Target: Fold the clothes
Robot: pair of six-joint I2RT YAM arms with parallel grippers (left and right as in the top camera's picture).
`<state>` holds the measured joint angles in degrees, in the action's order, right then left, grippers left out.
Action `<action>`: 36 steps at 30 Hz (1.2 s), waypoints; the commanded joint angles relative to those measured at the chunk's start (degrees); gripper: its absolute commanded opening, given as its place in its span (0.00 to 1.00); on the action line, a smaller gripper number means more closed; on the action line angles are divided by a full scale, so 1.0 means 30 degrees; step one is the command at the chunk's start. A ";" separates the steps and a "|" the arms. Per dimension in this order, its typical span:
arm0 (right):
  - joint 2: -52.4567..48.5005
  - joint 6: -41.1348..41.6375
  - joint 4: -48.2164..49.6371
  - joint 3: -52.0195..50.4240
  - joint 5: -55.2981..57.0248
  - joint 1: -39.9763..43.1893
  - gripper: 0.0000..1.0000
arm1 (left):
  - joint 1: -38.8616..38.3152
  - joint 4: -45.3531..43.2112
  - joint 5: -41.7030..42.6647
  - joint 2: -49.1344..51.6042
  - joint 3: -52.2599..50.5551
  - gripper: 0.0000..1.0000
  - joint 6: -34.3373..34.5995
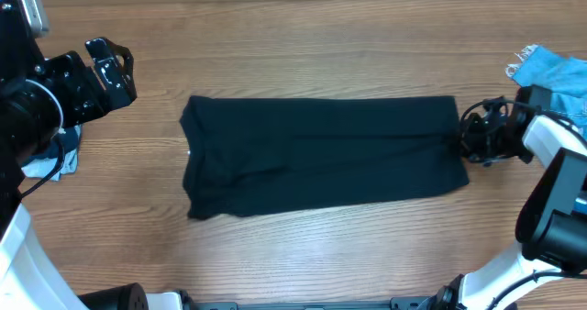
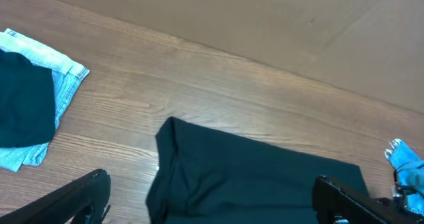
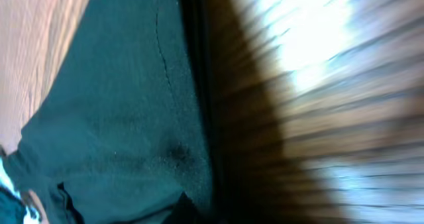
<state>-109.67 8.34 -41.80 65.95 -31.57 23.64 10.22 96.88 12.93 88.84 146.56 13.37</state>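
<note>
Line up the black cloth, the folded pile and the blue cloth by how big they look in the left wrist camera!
1. black cloth, biggest.
2. folded pile.
3. blue cloth, smallest here, but it is farther away and cut off by the edge, so its real size is unsure.

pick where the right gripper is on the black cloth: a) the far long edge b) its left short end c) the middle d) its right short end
d, the overhead view shows the right gripper at the right short end of the black cloth.
</note>
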 commanded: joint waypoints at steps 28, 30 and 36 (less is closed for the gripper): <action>0.2863 -0.1311 -0.6725 0.8153 0.3876 0.0998 0.04 | -0.0051 -0.0029 0.0211 0.0007 0.0058 1.00 -0.0233; 0.3606 -0.1311 -0.7045 0.8757 0.4605 0.1027 0.04 | -0.0051 -0.0029 0.0211 0.0007 0.0058 1.00 -0.0233; 0.3774 -0.1319 -0.7410 0.9209 0.5013 0.0911 0.04 | -0.0051 -0.0029 0.0211 0.0007 0.0058 1.00 -0.0233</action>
<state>-99.26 4.84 -63.90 92.03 -17.93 26.85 10.22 96.88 12.93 88.84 146.56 13.37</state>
